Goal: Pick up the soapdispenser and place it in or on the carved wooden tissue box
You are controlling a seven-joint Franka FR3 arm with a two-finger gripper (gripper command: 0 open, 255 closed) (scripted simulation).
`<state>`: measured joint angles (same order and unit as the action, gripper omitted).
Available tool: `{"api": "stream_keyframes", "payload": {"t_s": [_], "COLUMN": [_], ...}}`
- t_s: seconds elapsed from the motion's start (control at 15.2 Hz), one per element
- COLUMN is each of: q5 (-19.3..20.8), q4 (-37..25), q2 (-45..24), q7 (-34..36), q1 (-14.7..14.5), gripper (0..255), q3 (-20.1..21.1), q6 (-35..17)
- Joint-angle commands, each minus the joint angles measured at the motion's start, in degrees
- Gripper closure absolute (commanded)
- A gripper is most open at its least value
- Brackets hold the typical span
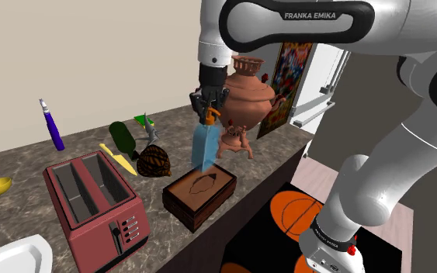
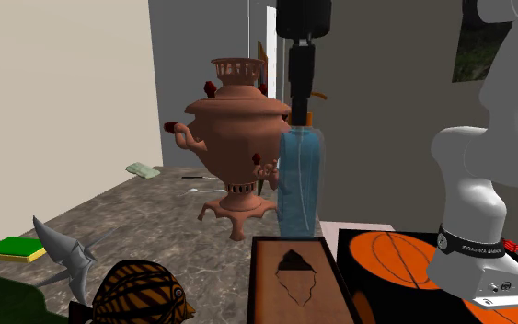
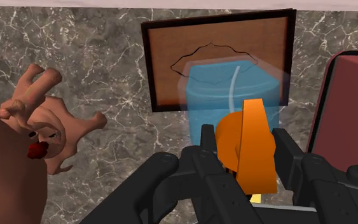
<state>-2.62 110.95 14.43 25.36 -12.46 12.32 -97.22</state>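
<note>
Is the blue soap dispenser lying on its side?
No, the soap dispenser hangs upright, clasped at its top by the end effector.

"FRANKA EMIKA" on the white arm (image 1: pixel 410 139)

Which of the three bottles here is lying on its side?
The dark green bottle, beyond the red toaster. The purple bottle stands upright, and the blue soap dispenser hangs upright in the claw.
</note>
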Motion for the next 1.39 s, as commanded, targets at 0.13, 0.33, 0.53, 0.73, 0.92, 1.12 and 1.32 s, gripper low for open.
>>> {"api": "stream_keyframes", "payload": {"t_s": [0.13,0.33,0.53,0.73,0.92,1.12,1.32], "q5": [-0.1,-0.1,-0.2,-0.2,-0.2,-0.2,-0.2], "q4": [3.1,5.5,7.8,9.9,11.4,11.4,11.4], "q2": [0.2,0.3,0.2,0.0,-0.2,-0.2,-0.2], "q7": [0.1,0.0,0.0,0.1,0.1,0.1,0.1], "q1": [-0.1,-0.1,-0.2,-0.2,-0.2,-0.2,-0.2], "gripper": [255,255,255,255,255,255,255], "q3": [0.1,0.2,0.3,0.4,0.4,0.4,0.4], "q6": [-3.0,-5.3,-7.6,-9.9,-11.6,-11.6,-11.6]}}
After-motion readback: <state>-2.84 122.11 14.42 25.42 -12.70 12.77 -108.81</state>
